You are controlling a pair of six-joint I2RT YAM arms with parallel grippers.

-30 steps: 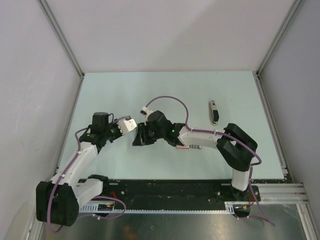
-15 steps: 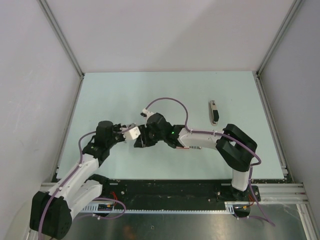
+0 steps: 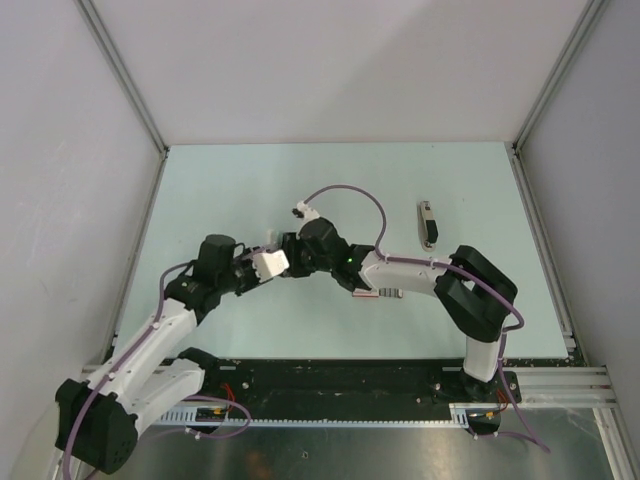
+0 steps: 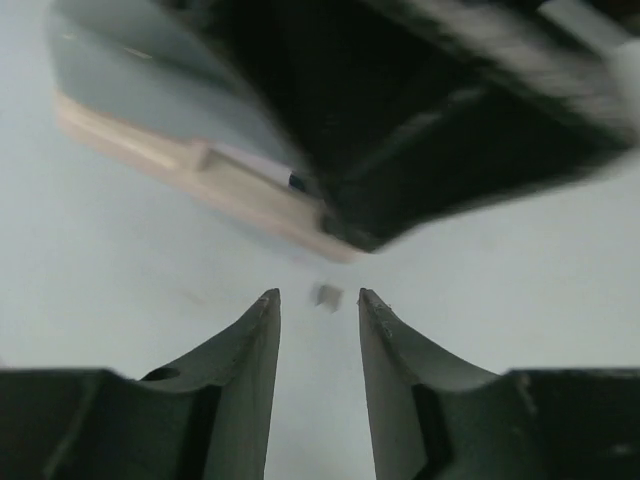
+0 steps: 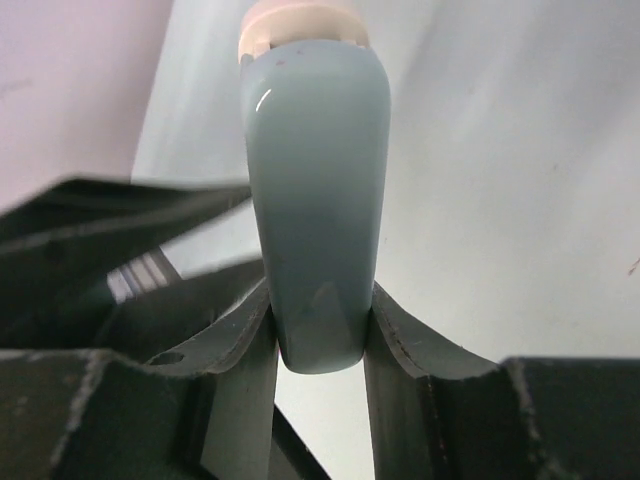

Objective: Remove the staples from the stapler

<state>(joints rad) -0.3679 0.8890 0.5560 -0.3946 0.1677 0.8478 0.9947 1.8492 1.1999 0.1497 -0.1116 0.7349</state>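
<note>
Plainly the right tool [image 5: 320,300] grips the stapler [image 5: 315,170]; the left tool [image 4: 316,302] gapes beside a blurred speck [image 4: 327,296].

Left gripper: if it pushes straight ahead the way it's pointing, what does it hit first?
Probably the staples, a small grey bit just off the tips of the open left gripper. Beyond that is the cream edge of the stapler. Blur hides the depth.

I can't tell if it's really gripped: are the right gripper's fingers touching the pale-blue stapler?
Touching. The right wrist view shows the stapler pinched between both fingers of the right gripper, no gap either side.
</note>
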